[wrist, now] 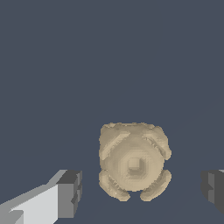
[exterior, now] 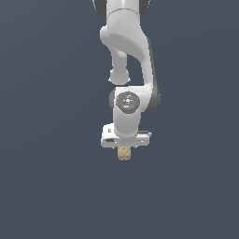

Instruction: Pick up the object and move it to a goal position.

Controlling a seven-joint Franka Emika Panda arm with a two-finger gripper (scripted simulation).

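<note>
- Object [wrist: 134, 162]: tan, lumpy, rounded block with a round mark on its upper face; it lies on the dark grey desk [wrist: 109, 57].
- Claw [wrist: 142, 188]: wide open, holding nothing; fingers [wrist: 70, 192] stand either side of the object, gaps visible on both sides.
- Exterior view: object [exterior: 124, 153] sits directly beneath the white claw [exterior: 124, 148].

In the exterior view the arm [exterior: 126, 51] is cut off by the upper edge, and the wrist hides the fingers and the top of the object [exterior: 124, 153]. In the wrist view both fingers [wrist: 70, 192] are cut off by the picture's edges, so their full shape cannot be told.
</note>
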